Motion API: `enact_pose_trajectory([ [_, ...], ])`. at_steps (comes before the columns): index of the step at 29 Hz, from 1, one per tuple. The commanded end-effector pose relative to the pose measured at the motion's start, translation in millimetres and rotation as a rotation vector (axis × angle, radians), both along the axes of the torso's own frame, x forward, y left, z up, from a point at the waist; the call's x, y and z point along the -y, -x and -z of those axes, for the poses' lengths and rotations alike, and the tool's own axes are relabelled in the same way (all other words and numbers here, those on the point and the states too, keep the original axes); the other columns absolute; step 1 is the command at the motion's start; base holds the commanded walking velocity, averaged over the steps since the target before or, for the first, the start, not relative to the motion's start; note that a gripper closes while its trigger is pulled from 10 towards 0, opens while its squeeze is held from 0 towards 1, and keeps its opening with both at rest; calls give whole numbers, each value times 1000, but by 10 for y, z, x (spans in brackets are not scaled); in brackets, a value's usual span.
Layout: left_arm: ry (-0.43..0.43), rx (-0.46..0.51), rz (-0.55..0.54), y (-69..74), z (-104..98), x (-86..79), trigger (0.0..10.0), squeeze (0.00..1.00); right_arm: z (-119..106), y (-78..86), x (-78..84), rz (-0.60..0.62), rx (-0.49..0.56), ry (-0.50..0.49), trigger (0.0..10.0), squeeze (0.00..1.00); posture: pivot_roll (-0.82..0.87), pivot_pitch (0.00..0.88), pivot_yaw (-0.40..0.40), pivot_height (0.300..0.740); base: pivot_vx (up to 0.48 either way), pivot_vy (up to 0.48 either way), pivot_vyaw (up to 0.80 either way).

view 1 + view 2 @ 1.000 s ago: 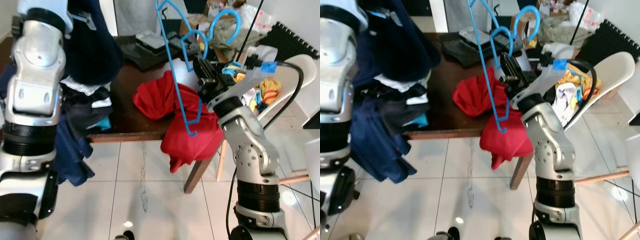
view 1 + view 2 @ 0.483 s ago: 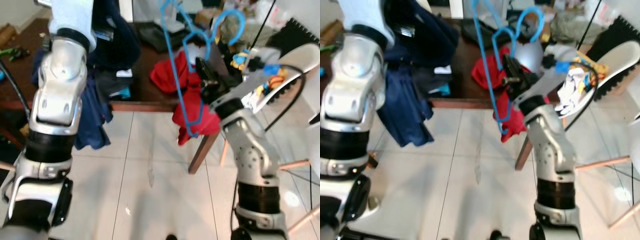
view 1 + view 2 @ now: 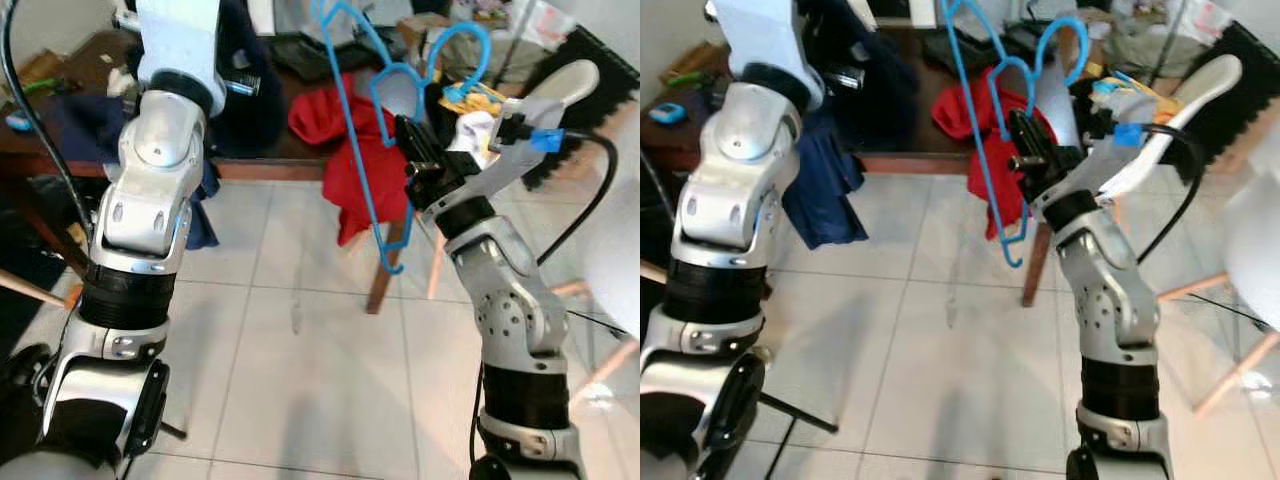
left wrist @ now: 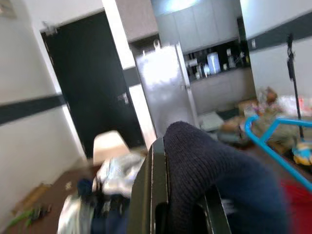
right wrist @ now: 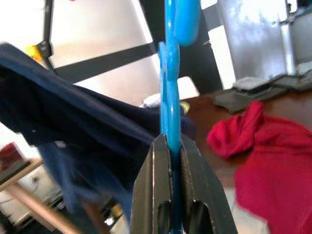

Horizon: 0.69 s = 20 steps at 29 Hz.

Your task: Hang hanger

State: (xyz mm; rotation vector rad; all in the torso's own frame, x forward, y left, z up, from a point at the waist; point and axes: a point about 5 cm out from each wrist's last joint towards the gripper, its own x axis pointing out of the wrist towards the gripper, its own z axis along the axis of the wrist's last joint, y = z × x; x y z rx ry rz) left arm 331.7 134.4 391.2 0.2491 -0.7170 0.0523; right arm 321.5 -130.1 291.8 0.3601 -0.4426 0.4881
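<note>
You backed away from the surface point(image 3: 300, 165) while your right hand point(image 3: 418, 165) stayed clamped on the blue hanger point(image 3: 362, 150) and your left hand point(image 4: 168, 195) on dark cloth point(image 4: 214, 180), so hanging remained undone.

Hanger point(image 3: 352, 130) top cut off at frame edge

You had a dark brown counter point(image 3: 902, 160) in front of you, standing on a pale tiled floor point(image 3: 940, 380). A red cloth point(image 3: 985, 110) lay on the counter and hung down over its front edge. Dark blue clothes point(image 3: 825, 175) hung off that edge too. A flat dark thing point(image 3: 300, 50) lay farther back.
</note>
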Motion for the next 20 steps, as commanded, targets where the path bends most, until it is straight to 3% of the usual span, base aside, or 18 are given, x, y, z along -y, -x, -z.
enact_pose_trajectory([
  [1,8,26,21,22,-25,17,10000,0,0,19,-51,-25,8,5,10000,0,110,133,15,740,-371,-251,0],
  [5,21,-32,109,-40,92,79,10000,0,9,16,-52,-22,6,10,10000,0,110,133,15,740,-154,-63,0],
  [8,38,-168,203,-187,384,112,10000,0,149,-49,-14,39,-63,62,10000,0,104,132,17,740,0,0,0],
  [9,38,-168,203,-187,384,112,10000,0,149,-49,-14,39,-63,62,10000,0,104,132,17,740,0,0,0],
  [10,37,-266,238,-295,612,125,10000,0,294,-126,67,109,-143,101,10000,0,92,134,13,740,0,0,0],
  [11,37,-266,238,-295,612,125,10000,0,294,-126,67,109,-143,101,10000,0,92,134,13,740,0,0,0],
  [13,-44,-429,233,-439,1073,121,10000,0,541,-178,209,185,-230,155,10000,0,84,135,9,740,0,0,-788],
  [14,-44,-429,233,-439,1073,121,10000,0,541,-178,209,185,-230,155,10000,0,84,135,9,740,0,0,-788],
  [15,-74,-483,233,-466,1229,116,10000,0,653,-185,280,221,-264,181,10000,0,81,135,8,740,0,0,-781],
  [17,-209,-675,202,-490,1798,87,10000,0,844,-173,414,284,-322,221,10000,0,50,137,7,740,0,0,-781],
  [18,-209,-675,202,-490,1798,87,10000,0,844,-173,414,284,-322,221,10000,0,50,137,7,740,0,0,-781],
  [19,-250,-774,180,-456,2122,52,10000,0,970,-140,504,328,-359,256,10000,0,35,142,5,740,0,0,-781],
  [20,-250,-774,180,-456,2122,52,10000,0,970,-140,504,328,-359,256,10000,0,35,142,5,740,0,0,-781],
])
